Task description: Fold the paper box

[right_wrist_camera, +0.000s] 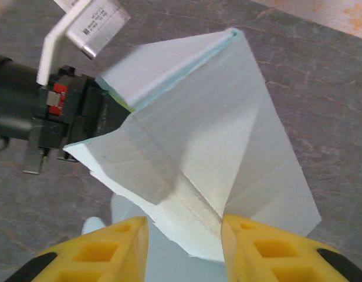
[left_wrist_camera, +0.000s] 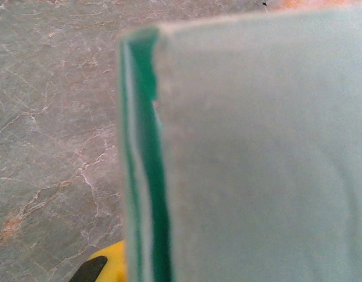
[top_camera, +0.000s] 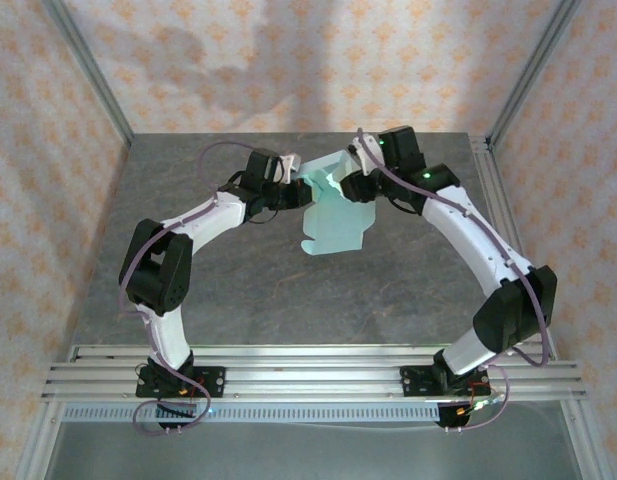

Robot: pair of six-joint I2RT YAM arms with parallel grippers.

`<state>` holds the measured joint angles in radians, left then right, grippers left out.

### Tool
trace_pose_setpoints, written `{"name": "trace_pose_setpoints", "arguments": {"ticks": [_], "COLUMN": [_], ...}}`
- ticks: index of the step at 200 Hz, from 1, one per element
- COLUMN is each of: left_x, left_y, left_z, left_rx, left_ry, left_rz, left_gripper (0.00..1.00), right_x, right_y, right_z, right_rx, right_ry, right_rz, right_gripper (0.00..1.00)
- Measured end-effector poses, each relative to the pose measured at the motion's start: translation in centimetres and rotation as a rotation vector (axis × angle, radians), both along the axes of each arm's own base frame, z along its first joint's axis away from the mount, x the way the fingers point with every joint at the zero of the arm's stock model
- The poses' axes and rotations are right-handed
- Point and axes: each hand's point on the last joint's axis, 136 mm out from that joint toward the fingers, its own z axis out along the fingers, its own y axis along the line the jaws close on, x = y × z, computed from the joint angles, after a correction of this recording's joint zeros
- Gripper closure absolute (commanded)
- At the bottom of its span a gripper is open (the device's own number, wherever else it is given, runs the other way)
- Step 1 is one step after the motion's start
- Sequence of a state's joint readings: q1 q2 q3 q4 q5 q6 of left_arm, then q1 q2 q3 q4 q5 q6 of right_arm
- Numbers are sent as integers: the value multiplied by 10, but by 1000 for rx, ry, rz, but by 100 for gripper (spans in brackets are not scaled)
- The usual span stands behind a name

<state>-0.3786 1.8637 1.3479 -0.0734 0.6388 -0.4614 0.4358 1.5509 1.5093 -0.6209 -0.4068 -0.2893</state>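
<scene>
1. Two yellow fingers of the right hand (right_wrist_camera: 182,235) stand narrowly apart astride a ridge; whether they pinch it, I cannot tell.
2. Paper box (right_wrist_camera: 227,135), half-creased, hangs above the desk (top_camera: 238,280).
3. Beyond, left hand (top_camera: 296,190) clamps its edge; next, probably squeeze that crease flat.

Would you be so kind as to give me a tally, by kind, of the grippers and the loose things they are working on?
Mint-green paper box: 1
Grippers: 2, namely the left gripper and the right gripper
Total: 3
</scene>
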Motion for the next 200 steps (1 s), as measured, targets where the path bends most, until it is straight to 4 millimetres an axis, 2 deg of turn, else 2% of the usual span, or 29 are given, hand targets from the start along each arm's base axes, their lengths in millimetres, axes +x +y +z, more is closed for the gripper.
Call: {"name": "trace_pose_setpoints", "arguments": {"ticks": [62, 85, 129, 200], "left_x": [-3, -3, -3, -4], "left_y": [-1, -1, -1, -1], "left_z": [-2, -2, -2, -2], "left_rx": [7, 9, 8, 7], "left_ry": [8, 4, 4, 5], "left_rz": [-15, -18, -19, -21], "left_gripper": [100, 100, 100, 100], "right_x": [30, 35, 41, 38], "right_y": [-18, -23, -33, -23], "right_z": [0, 3, 6, 4], "right_rx": [-138, -165, -215, -219], "right_ry": [-113, -140, -178, -182], "right_rz": [-156, -190, -229, -156], "right_gripper": [65, 60, 59, 56]}}
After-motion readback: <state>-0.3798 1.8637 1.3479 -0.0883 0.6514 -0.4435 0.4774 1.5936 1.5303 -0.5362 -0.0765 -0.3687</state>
